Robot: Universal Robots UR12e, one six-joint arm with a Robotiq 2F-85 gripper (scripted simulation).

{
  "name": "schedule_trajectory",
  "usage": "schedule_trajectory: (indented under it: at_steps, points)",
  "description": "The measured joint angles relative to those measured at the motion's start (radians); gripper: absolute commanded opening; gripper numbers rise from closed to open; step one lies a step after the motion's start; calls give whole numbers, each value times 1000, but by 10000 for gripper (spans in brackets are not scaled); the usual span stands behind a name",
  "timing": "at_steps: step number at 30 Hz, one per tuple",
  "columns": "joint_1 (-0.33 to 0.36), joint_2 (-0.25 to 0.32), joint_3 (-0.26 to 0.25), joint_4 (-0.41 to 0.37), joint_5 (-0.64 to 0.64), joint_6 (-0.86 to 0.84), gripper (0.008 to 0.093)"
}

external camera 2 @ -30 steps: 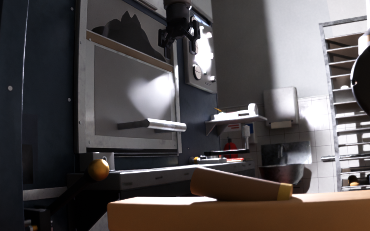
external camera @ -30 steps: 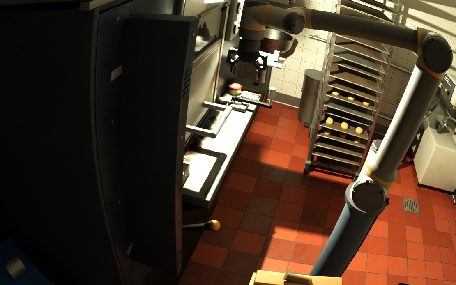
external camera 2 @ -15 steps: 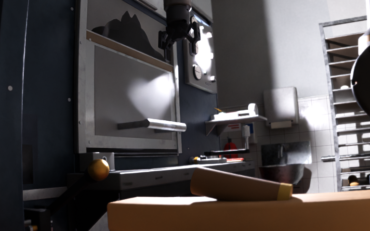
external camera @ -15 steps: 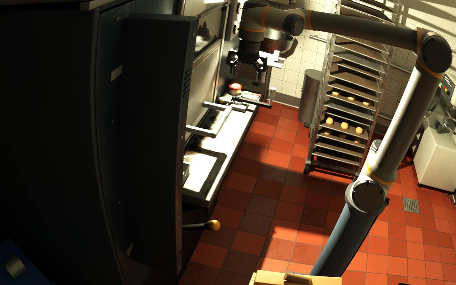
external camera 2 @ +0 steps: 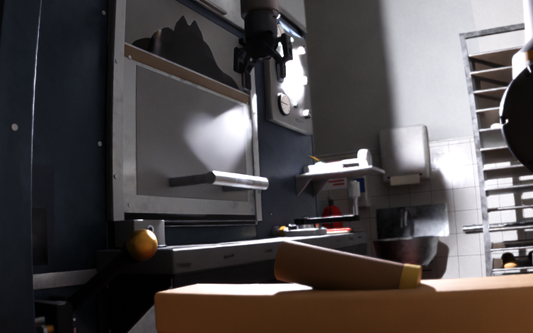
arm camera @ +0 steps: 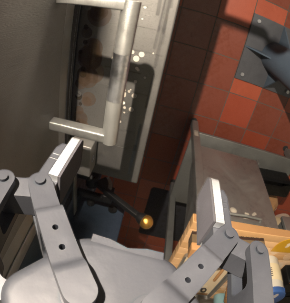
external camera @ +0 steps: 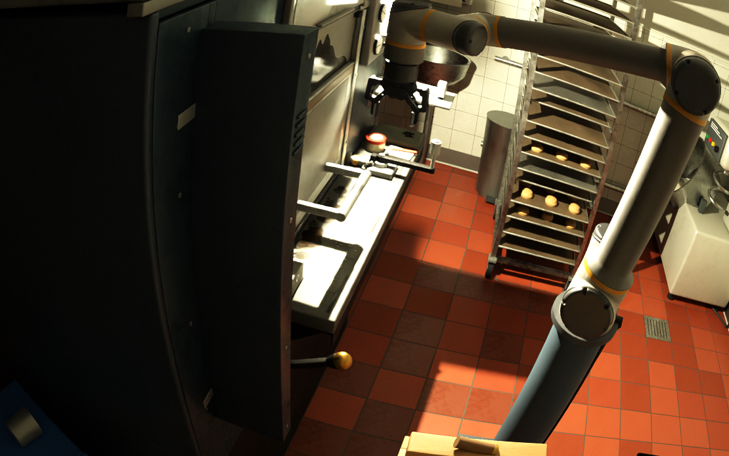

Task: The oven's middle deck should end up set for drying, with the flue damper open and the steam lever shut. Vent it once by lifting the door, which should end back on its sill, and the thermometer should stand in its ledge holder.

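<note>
The flue damper is hidden from me; I cannot tell its setting. The middle deck door (external camera 2: 187, 136) sits down on its sill, its steel bar handle (external camera 2: 220, 180) (arm camera: 117, 73) (external camera: 336, 195) sticking out over the ledge. The brass-knobbed steam lever (external camera: 339, 359) (external camera 2: 141, 244) (arm camera: 146, 222) juts out below the ledge's near end. At the ledge's far end a dark rod (external camera 2: 326, 218) (external camera: 407, 167) lies flat beside a red-capped item (external camera: 376, 140). My gripper (external camera: 398, 102) (external camera 2: 263, 62) (arm camera: 137, 181) hangs high above the ledge's near end. It is open and empty.
The oven's control panel with a round dial (external camera 2: 285, 103) is right of my gripper. A bun rack (external camera: 560, 164) stands across the red tile floor. A wooden block with a rolling pin (external camera 2: 344, 268) sits near the arm's base. A mixer (external camera: 718, 210) stands at far right.
</note>
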Motion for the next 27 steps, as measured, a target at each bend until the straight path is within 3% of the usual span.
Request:
schedule_trajectory:
  at_steps: [15,27]
  points:
    - [-172,17,-15,-2,0,108,880]
    - [-371,89,-80,-9,0,280,880]
